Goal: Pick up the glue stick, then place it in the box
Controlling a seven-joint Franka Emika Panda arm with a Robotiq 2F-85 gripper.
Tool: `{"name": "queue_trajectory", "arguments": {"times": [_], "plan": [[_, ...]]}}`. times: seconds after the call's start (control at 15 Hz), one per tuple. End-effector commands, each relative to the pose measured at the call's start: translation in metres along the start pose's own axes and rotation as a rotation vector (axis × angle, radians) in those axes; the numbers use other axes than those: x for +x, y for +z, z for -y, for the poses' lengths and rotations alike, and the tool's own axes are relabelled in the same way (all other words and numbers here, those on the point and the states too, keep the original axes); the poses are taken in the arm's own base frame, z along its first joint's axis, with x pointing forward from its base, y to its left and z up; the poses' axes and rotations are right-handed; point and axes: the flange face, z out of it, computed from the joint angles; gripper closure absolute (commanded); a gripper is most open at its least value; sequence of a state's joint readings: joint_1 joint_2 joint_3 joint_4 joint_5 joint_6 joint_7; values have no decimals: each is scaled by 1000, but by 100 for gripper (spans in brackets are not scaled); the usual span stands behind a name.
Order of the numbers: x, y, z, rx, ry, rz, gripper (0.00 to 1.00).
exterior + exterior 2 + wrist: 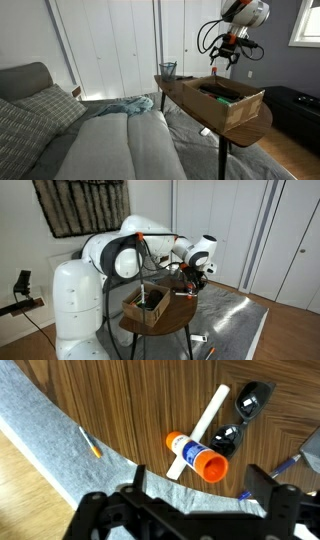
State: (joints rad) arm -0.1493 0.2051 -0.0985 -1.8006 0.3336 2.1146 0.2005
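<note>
The glue stick [196,457] stands upright on the wooden table, whitish with a blue label and an orange cap pointing up. My gripper [198,486] is open and empty, hovering above it with a finger on either side of the cap end. The brown cardboard box [243,106] stands on the table in both exterior views [138,311], apart from the glue stick. The gripper hangs above the table beside the box in both exterior views [226,56] [196,281].
A flat white stick [208,420] lies against the glue stick and dark sunglasses [244,414] lie next to it. A blue pen [291,461] sits near the right finger. A dark mesh cup [168,70] stands at the table's far end. The table edge [95,430] drops to a grey rug.
</note>
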Motion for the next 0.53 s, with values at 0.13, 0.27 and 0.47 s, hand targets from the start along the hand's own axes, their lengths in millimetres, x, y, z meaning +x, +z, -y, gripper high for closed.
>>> {"name": "queue_trajectory", "arguments": {"times": [0.13, 0.27, 0.47], "plan": [[7, 9, 23, 0, -10, 14, 0], [6, 13, 29, -17, -16, 31, 1], [5, 18, 35, -55, -14, 51, 8]]}}
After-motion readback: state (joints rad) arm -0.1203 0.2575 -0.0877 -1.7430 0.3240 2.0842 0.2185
